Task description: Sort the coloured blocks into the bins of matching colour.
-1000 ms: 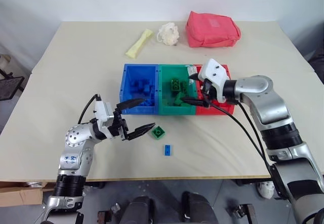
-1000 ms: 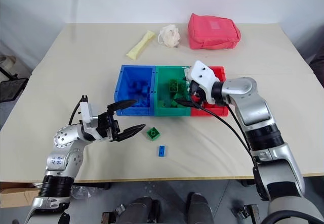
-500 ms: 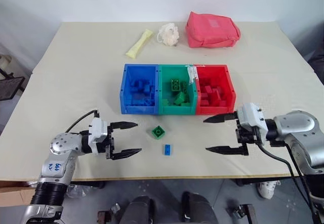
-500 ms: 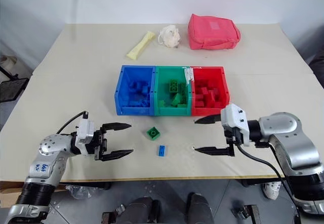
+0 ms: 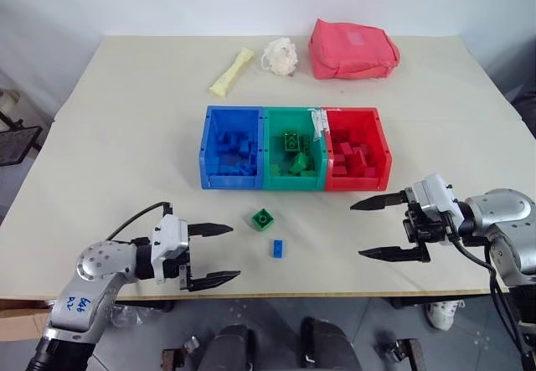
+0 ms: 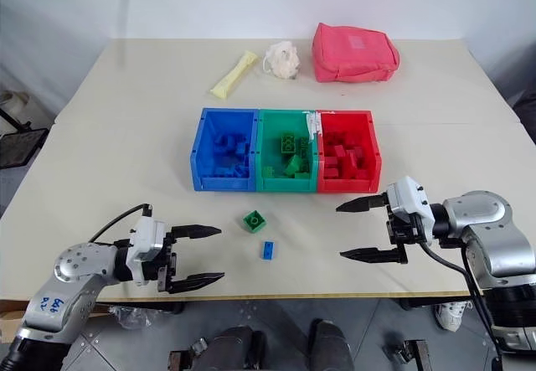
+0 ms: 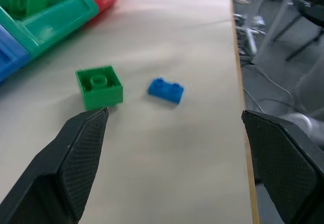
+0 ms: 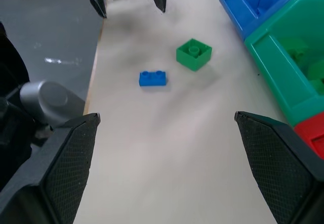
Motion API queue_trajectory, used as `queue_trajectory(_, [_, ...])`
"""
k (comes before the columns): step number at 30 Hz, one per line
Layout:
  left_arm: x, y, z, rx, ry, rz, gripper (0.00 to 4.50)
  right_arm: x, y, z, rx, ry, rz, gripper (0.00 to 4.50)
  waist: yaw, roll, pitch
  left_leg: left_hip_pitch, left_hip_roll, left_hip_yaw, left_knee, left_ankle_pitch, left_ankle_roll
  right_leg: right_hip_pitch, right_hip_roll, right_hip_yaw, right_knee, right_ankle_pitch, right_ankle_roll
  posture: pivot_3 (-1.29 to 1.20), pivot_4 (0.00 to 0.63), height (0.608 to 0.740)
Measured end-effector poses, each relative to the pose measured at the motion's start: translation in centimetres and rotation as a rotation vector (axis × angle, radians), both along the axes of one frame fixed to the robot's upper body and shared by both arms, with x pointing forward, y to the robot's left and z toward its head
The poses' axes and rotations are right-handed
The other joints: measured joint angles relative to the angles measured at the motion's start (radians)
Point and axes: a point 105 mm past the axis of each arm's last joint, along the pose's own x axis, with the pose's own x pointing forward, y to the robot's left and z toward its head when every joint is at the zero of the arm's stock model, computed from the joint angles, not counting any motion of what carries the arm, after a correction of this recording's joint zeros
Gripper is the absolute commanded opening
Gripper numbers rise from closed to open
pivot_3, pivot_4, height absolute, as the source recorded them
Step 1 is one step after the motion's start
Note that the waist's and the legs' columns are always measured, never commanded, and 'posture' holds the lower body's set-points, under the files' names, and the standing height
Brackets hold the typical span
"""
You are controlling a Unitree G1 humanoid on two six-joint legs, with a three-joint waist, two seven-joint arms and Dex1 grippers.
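I see the three joined bins in the middle of the table: blue bin on my left, green bin in the centre, red bin on my right, walls touching. The blue bin holds several blue blocks, the green bin holds green blocks, and the red bin holds red blocks; I cannot count them reliably in the piles. Two blocks lie loose on the table in front of the bins: a square green block, hollow underside up, just in front of the green bin, and a smaller blue block near it, closer to the table's front edge, the two apart and not touching. Left gripper sits low near the front edge on my left, pointing toward the loose blocks, fingers spread wide and holding nothing; in the left wrist view both blocks lie between and beyond its two fingers. Right gripper is on my right in front of the red bin, pointing left across the table, fingers likewise spread wide and empty; its wrist view shows the green and blue blocks ahead, well clear of the fingers. Neither gripper touches a block or a bin. At the far side of the table lie a pink fabric pouch, a white crumpled object and a pale yellow strip, all well apart from the bins.
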Motion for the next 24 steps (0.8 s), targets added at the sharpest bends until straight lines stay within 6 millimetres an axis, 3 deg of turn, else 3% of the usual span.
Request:
queue_trajectory(10, [-1.0, -4.1, -1.4, 0.106, -0.010, 0.005, 4.50, 0.6, -0.1, 0.6, 0.020, -0.010, -0.002, 4.47, 0.013, 0.000, 0.000, 0.002, 0.000, 0.000, 0.000, 0.000, 0.000, 0.002, 0.000, 0.000, -0.003, 0.000, 0.000, 0.00, 0.150, 0.740])
queue_trajectory(19, [1.3, -6.5, -2.5, 0.270, -0.029, -0.028, 4.50, -0.1, -0.6, 0.6, 0.013, 0.026, -0.011, 4.47, 0.026, 0.000, 0.000, 0.002, -0.001, -0.002, 0.001, 0.000, 0.000, 0.005, 0.001, -0.002, -0.002, 0.000, 0.000, 0.00, 0.150, 0.740])
queue_trajectory(24, [2.9, -8.3, -1.9, 0.270, -0.049, -0.033, 4.50, -0.7, -0.7, 0.7, 0.014, 0.017, -0.014, 4.47, 0.025, 0.000, 0.000, 0.002, -0.001, -0.003, 0.001, 0.000, 0.000, 0.006, 0.005, -0.002, -0.003, 0.000, 0.000, 0.00, 0.150, 0.740])
